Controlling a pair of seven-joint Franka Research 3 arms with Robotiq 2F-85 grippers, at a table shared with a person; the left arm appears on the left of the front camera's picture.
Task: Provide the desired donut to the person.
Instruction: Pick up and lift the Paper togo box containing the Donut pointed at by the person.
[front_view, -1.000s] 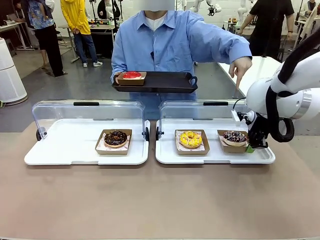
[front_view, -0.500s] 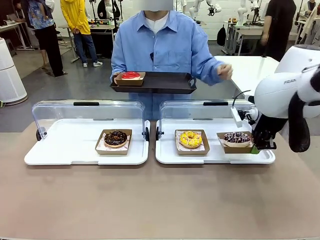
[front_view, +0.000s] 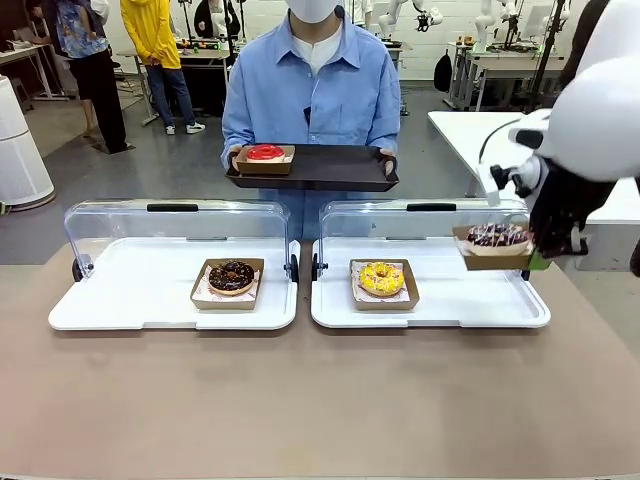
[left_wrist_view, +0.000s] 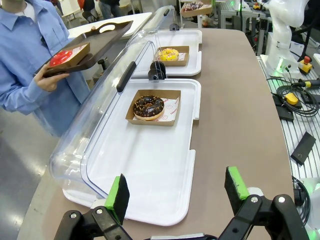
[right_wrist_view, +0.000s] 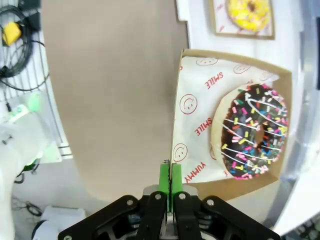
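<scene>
Donut (front_view: 497, 234) with chocolate icing and coloured sprinkles sits in its cardboard box (front_view: 495, 261), lifted clear above the right end of the right case (front_view: 440, 300). The right gripper (front_view: 538, 261) is clamped on the box's thin side wall, so the pastry itself goes untouched and rides level. Across the table the person (front_view: 315, 90) holds out a black tray (front_view: 335, 165) with both hands. A red donut (front_view: 264, 152) occupies one end, leaving bare room beside it, likely for this box. Both case lids stand open. A yellow donut (front_view: 381, 277) lies in the right case, a dark donut (front_view: 231, 275) in the left case (left_wrist_view: 150, 165). The left gripper (left_wrist_view: 177, 192) hovers spread wide and empty at one end of that case.
</scene>
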